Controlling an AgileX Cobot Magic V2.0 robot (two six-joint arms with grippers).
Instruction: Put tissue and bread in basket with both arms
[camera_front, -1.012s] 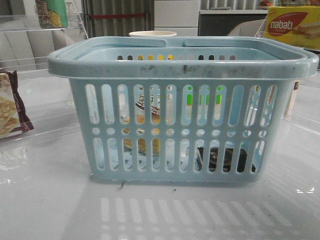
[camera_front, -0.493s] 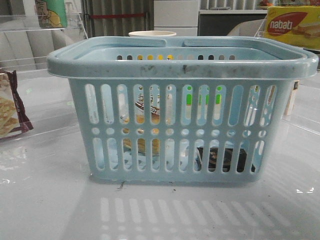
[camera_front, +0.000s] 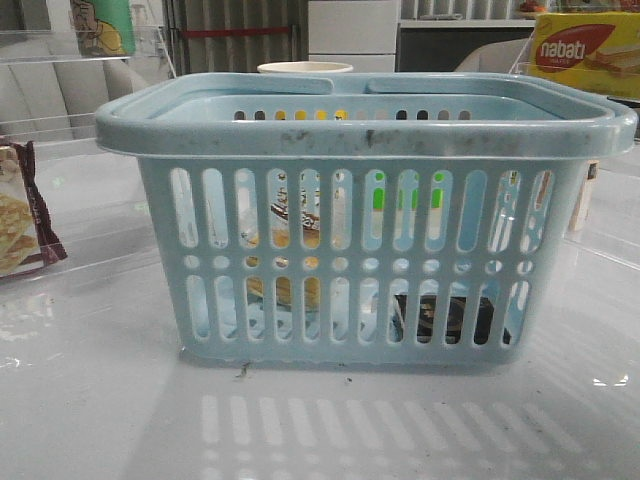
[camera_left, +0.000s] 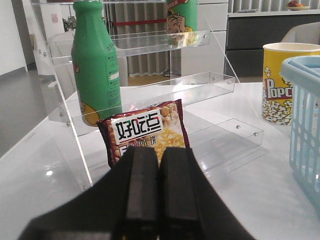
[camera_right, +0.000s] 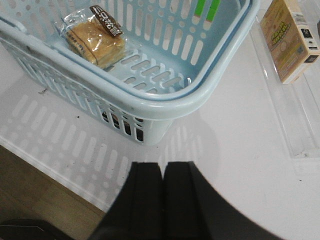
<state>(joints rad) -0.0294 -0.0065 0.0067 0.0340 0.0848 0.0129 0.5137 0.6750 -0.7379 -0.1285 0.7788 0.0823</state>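
The light blue basket (camera_front: 365, 125) stands mid-table. The bread (camera_right: 95, 39), a clear packet with a dark label, lies on the basket's floor; in the front view the bread (camera_front: 290, 250) shows through the slots at the left. The tissue (camera_front: 450, 320) is a low dark pack on the basket floor at the right, and the tissue (camera_right: 122, 125) shows dark through the corner slots in the right wrist view. My left gripper (camera_left: 159, 150) is shut and empty, facing the shelf left of the basket (camera_left: 305, 115). My right gripper (camera_right: 162, 165) is shut and empty, above the table outside the basket's (camera_right: 165, 107) corner.
A maroon-edged cracker bag (camera_left: 145, 132) leans on a clear acrylic shelf (camera_left: 150, 95) holding a green bottle (camera_left: 95, 65). A popcorn cup (camera_left: 282, 82) stands behind the basket. A tan box (camera_right: 287, 37) sits on a clear rack to the right, and a nabati box (camera_front: 590, 50) is at the back right. The table edge (camera_right: 60, 175) is near.
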